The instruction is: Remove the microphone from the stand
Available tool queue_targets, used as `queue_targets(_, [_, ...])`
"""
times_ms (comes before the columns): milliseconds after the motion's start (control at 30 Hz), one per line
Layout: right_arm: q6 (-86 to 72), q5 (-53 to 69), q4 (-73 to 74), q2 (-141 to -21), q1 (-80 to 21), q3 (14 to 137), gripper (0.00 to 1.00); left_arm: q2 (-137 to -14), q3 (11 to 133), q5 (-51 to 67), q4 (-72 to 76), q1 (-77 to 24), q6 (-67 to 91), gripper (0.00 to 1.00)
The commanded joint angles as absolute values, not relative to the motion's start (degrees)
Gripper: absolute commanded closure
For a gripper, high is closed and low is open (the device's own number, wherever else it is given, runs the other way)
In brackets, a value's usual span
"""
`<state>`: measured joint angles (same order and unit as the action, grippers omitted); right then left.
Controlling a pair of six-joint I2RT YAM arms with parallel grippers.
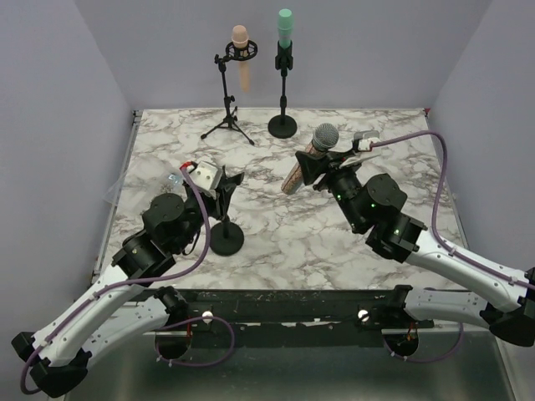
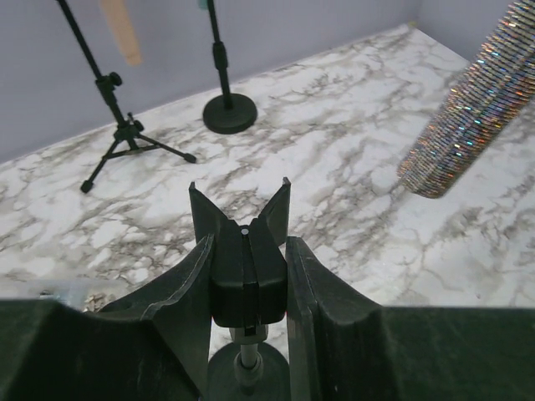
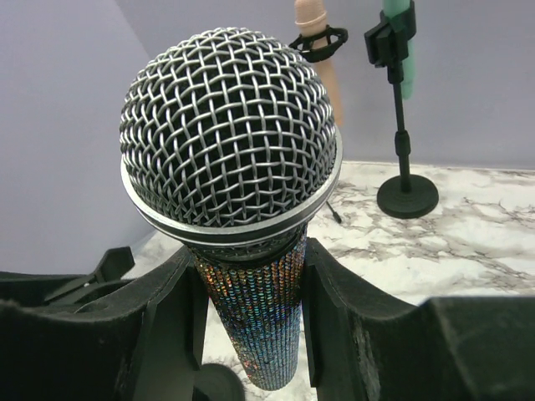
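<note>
The glittery microphone (image 1: 303, 165) with a silver mesh head is clear of its stand and tilted in the air. My right gripper (image 1: 316, 170) is shut on its body just below the head, and in the right wrist view the microphone (image 3: 261, 317) sits between the fingers of that gripper (image 3: 251, 263). The small black stand (image 1: 226, 236) with a round base stands left of it, its clip empty. My left gripper (image 1: 226, 185) is shut on the stand's clip (image 2: 247, 280), as the left wrist view of that gripper (image 2: 248, 249) shows. The microphone (image 2: 472, 109) hangs at that view's right.
A pink microphone (image 1: 242, 52) on a tripod stand (image 1: 227, 124) and a green microphone (image 1: 285, 32) on a round-base stand (image 1: 282, 126) are at the back of the marble table (image 1: 364, 259). Purple walls enclose three sides.
</note>
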<state>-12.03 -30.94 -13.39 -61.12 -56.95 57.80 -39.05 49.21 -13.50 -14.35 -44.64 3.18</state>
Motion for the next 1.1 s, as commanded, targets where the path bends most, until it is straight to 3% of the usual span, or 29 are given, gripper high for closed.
queue_targets(0, [-11.49, -33.98, -12.02, -58.96, -57.16, 55.31, 0.99, -38.24, 47.41, -24.24, -0.64, -43.96, 0.26, 1.00])
queue_targets(367, [-14.11, -33.11, -9.65, -58.04, -57.20, 53.02, 0.99, -40.08, 43.86, -34.78, 0.92, -41.95, 4.89, 1.00])
queue_targets(1067, [-16.28, -32.83, -7.82, -57.44, -57.09, 50.69, 0.99, -37.08, 30.22, -33.71, -7.57, -41.76, 18.93, 1.00])
